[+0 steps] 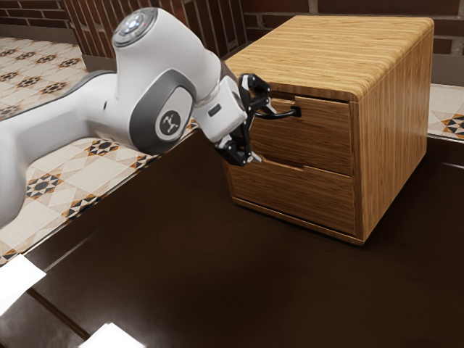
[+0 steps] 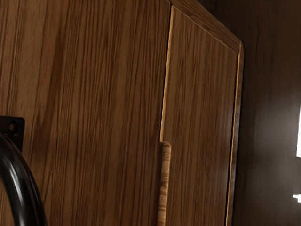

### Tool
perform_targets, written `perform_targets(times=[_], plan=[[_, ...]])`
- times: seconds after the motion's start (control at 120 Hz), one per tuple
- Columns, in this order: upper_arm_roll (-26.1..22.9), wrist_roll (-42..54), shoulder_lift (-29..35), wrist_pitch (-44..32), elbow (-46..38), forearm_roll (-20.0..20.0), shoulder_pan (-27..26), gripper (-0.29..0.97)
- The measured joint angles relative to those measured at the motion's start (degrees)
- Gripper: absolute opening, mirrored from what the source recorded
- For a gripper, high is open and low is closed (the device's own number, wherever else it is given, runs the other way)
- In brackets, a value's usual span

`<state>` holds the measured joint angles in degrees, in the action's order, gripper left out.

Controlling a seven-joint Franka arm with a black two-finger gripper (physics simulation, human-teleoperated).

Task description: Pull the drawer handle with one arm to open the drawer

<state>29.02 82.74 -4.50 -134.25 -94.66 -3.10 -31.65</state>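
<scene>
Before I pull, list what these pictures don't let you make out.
- Grip of the claw on the handle: exterior view, the claw's own body covers the contact.
- Full span of the handle: wrist view, cut off by the picture's edge; one mount and part of the bar show.
- Left end of the top drawer in the exterior view: behind the claw.

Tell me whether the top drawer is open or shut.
Shut, or barely started: the top drawer sits with its front about flush with the lower drawer, and no interior shows.
</scene>
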Motion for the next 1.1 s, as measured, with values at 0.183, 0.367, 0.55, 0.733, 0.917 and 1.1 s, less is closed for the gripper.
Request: perform_targets(times=[0.183, 0.367, 0.55, 0.733, 0.917, 1.1], plan=[[0.0, 0.1, 0.0, -0.4, 0.0, -0.2, 0.1, 0.56], [0.3, 0.1, 1.6, -0.6, -2.2, -0.1, -0.5, 0.51], [0.4, 0.1, 4.9, -0.6, -5.7, 0.3, -1.1, 0.42], [0.3, 0.1, 8.9, -0.5, -9.2, 0.6, -1.2, 0.39], [0.0, 0.1, 12.6, -0.5, -12.9, 0.8, -0.8, 0.38], [-0.4, -0.2, 16.5, -0.9, -16.7, 2.3, -0.5, 0.32]])
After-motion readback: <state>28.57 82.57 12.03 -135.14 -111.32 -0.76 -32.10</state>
